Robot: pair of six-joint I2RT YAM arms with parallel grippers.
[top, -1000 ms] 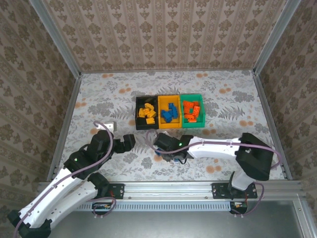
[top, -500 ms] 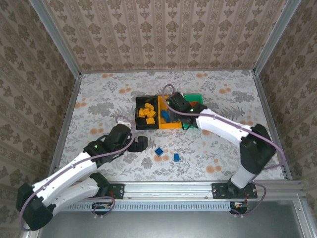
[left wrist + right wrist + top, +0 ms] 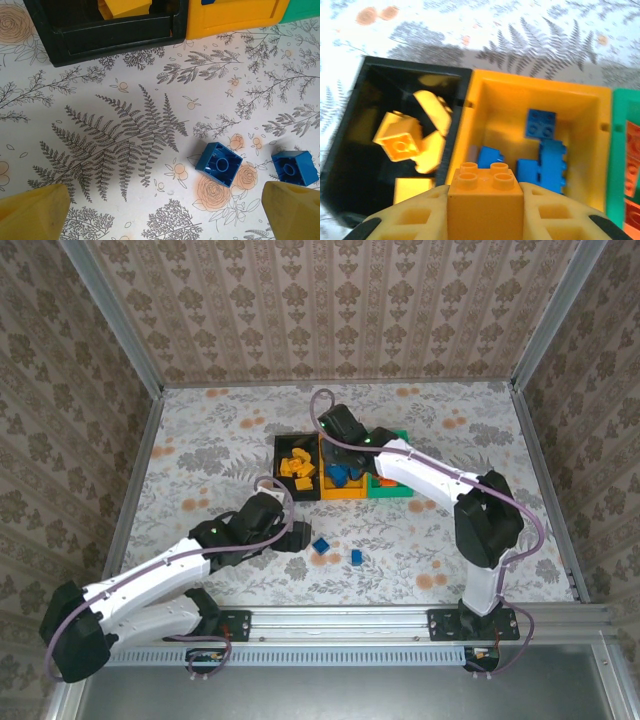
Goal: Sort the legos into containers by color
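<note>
Three joined containers sit mid-table: a black bin [image 3: 297, 482] with yellow-orange legos [image 3: 400, 137], a yellow-orange bin [image 3: 343, 492] with blue legos [image 3: 542, 167], and a green bin [image 3: 388, 488] with red-orange ones. My right gripper [image 3: 485, 212] is shut on a yellow-orange lego [image 3: 485, 200], held high above the bins, over the wall between black and yellow-orange. Two blue legos [image 3: 218, 164] [image 3: 295, 168] lie, one studs-down and one on its side, on the table in front of the bins. My left gripper [image 3: 162, 220] is open and low just left of them, with nothing between its fingers [image 3: 32, 212].
The floral table cover [image 3: 200, 430] runs to a metal frame rail [image 3: 340, 620] at the near edge, with patterned walls on three sides. The right arm [image 3: 480, 520] arcs over the table's right half. The black bin front [image 3: 115, 37] stands just beyond the left gripper.
My right gripper lifted from the table near the blue legos and carried the yellow-orange lego up over the bins. The left arm reached rightward toward the blue legos, staying open.
</note>
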